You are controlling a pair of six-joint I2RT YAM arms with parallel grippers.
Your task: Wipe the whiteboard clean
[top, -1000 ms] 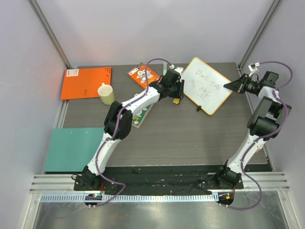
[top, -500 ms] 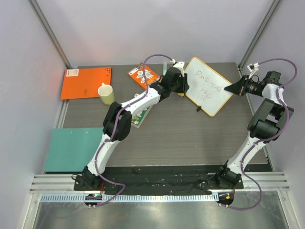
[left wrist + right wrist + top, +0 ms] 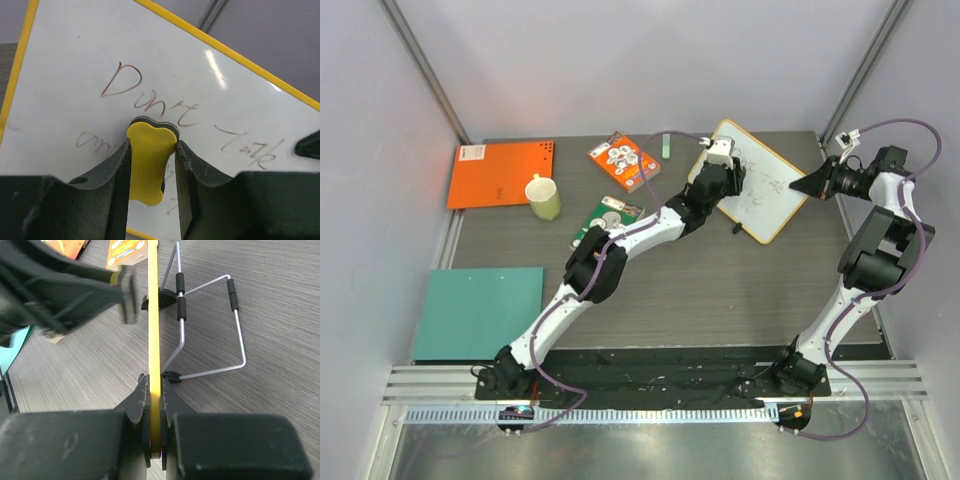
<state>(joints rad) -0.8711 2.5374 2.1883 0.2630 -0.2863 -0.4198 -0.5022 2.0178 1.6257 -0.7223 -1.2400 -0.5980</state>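
Top external: the whiteboard (image 3: 775,200), a small white rectangular panel in a thin yellow frame, stands tilted at the far right of the dark grey wood-grain table (image 3: 720,290). It is well apart from the pale yellow ceramic mug (image 3: 542,197) and the flat orange sheet (image 3: 500,172). Change over the last second: the left gripper (image 3: 730,176) has travelled from the board's left edge up and across, and now sits over the upper left of the writing face. The right gripper (image 3: 798,186) has barely shifted and is at the board's right edge. Left wrist: the left gripper (image 3: 152,146) is clenched on the eraser (image 3: 146,170), a yellow bone-shaped plastic block with a dark felt layer. Its nose is aimed just under the dark handwriting (image 3: 185,115) ("Don't talk", with a fainter line beneath, partly hidden by the block). All strokes read intact and no wiped streak is seen. Whether the felt touches the board cannot be told from here. Right wrist: the right gripper (image 3: 154,390) pinches the yellow frame, seen edge-on, with its fingers tight on both faces to brace the board. A bent silver wire stand (image 3: 232,294) with black sleeves props the board from behind. The left gripper shows blurred at upper left with the eraser close to the face; a gap is still visible. Judgement: the approach is still under way and erasing proper has not begun. The next move needs the felt pressed on and swept along the lines, with the right claw stopping the board from tipping back.
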